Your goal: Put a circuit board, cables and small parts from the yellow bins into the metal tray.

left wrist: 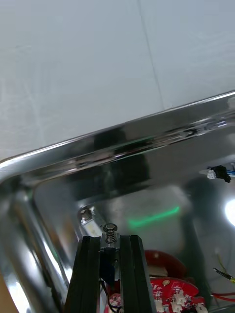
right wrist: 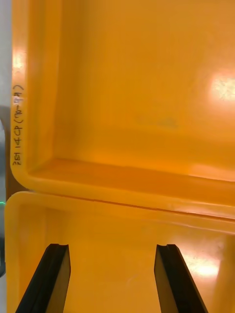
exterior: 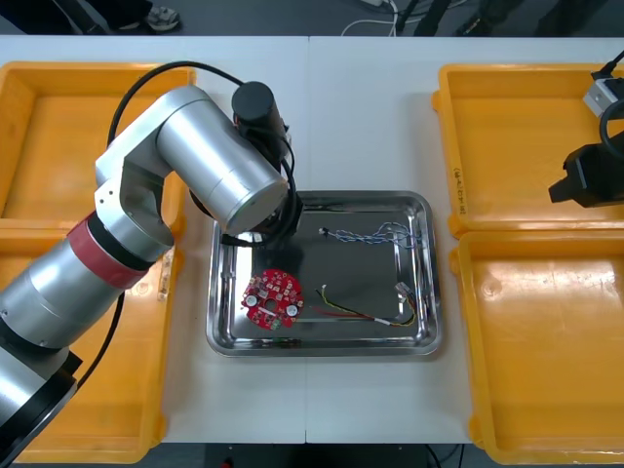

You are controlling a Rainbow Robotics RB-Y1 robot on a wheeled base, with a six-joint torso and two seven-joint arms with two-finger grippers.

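A small metal part (left wrist: 110, 231), with a round head and a ribbed shank, is pinched between the black fingers (left wrist: 90, 274) of the left hand (left wrist: 110, 242), which are closed on it with only its width between them. The left hand hangs low inside the metal tray (exterior: 421, 336), near the tray's far left corner, and the part is held just above the shiny floor (whether it touches the floor cannot be told). Just behind the fingers in the left wrist view lies the round red circuit board (exterior: 274, 298), flat on the tray's near left part. A twisted blue and white cable (exterior: 375, 234) runs along the far right part of the tray, and a red and yellow cable (exterior: 366, 310) lies across the near right part, apart from the board. The tray rests in the middle of the light bench (exterior: 370, 117), between the yellow bins: far left bin (exterior: 58, 136), near left bin (exterior: 127, 390), far right bin (exterior: 517, 136) and near right bin (exterior: 546, 351). The silver left arm (exterior: 210, 161) reaches from the near left over the tray's left rim. The right hand (right wrist: 112, 250) moves over the right bins, close to where the two meet, its fingers standing well apart with nothing between them.
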